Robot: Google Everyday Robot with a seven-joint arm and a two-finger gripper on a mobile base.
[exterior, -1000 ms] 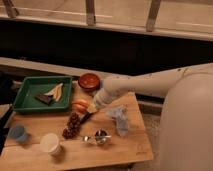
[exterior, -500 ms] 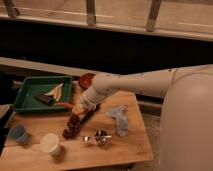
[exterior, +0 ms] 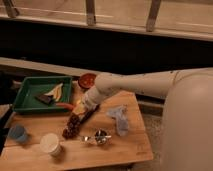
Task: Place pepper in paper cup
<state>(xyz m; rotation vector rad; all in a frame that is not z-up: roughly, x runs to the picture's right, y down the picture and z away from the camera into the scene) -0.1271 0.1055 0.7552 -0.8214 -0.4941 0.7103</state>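
My gripper [exterior: 76, 106] is at the end of the white arm, over the left middle of the wooden table [exterior: 125, 150], just off the green tray's right front corner. The slim orange-red pepper [exterior: 65, 105] sticks out to the left from the gripper tip, held well above the table. The white paper cup [exterior: 50, 143] stands upright near the table's front left, below and left of the gripper, well apart from it. Its mouth faces up.
A green tray [exterior: 30, 86] with scraps lies at back left. A red-brown bowl [exterior: 87, 79] stands behind the arm. A dark grape bunch [exterior: 72, 127], a small blue cup [exterior: 17, 133], a grey cloth [exterior: 120, 120] and a metal piece [exterior: 100, 137] lie around.
The arm has swung left across the table, and the pepper has moved left with the gripper tip, toward the tray's corner.
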